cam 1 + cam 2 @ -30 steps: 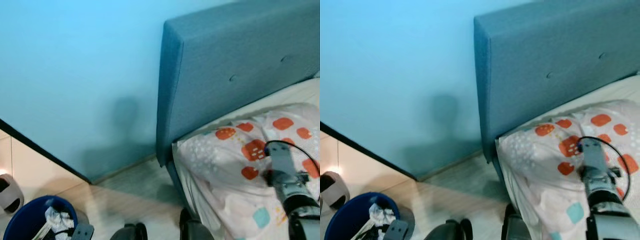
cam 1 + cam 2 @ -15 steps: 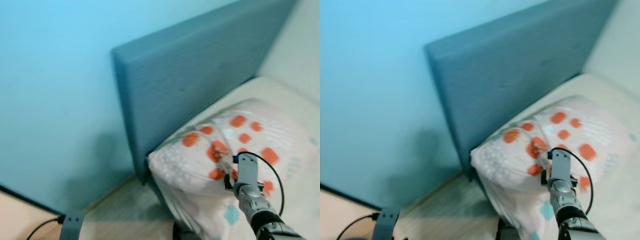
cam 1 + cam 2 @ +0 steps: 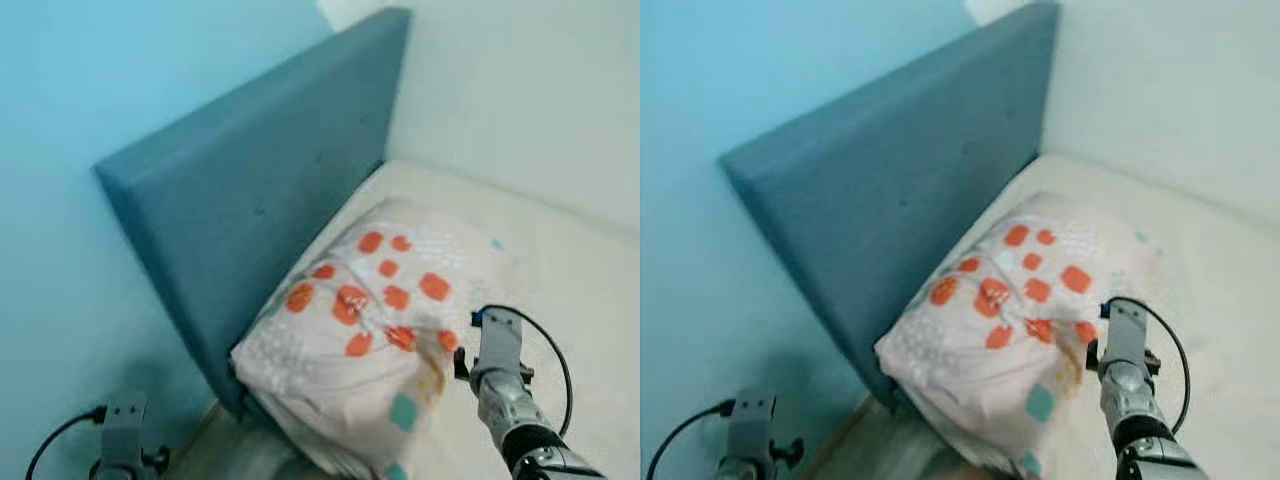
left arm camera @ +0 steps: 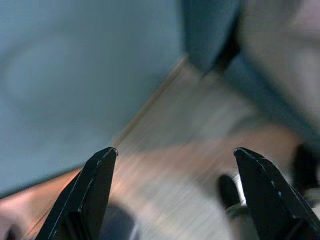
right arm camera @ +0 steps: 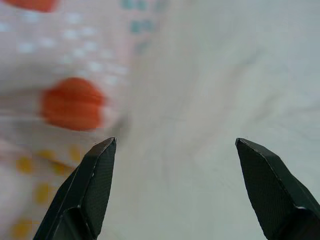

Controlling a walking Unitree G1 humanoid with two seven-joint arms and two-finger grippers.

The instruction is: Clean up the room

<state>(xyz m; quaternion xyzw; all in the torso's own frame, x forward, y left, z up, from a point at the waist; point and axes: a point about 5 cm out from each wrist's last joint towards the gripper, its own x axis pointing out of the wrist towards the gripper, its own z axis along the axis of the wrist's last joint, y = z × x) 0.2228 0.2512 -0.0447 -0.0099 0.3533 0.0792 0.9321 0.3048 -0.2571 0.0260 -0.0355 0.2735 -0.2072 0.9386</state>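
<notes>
I count one bed (image 3: 560,270), its pale mattress running off to the right and far side, and one tall blue headboard (image 3: 250,200) standing on its left against the light blue wall (image 3: 60,150), with a white wall (image 3: 520,90) behind the far side. One pillow (image 3: 370,330), white with orange patches and a few teal ones, lies on the mattress right against the headboard, its near end bulging over the bed's edge. I have two arms in play. My right gripper (image 5: 176,190) hangs over the mattress just beside the pillow's right edge, its two black fingers (image 5: 92,190) spread wide and holding nothing. My left gripper (image 4: 175,195) is down low on the near left, over a strip of wooden floor (image 4: 190,150) by the foot of the headboard, its fingers likewise spread wide apart and empty. One black cable (image 3: 55,440) loops by the left wrist.
</notes>
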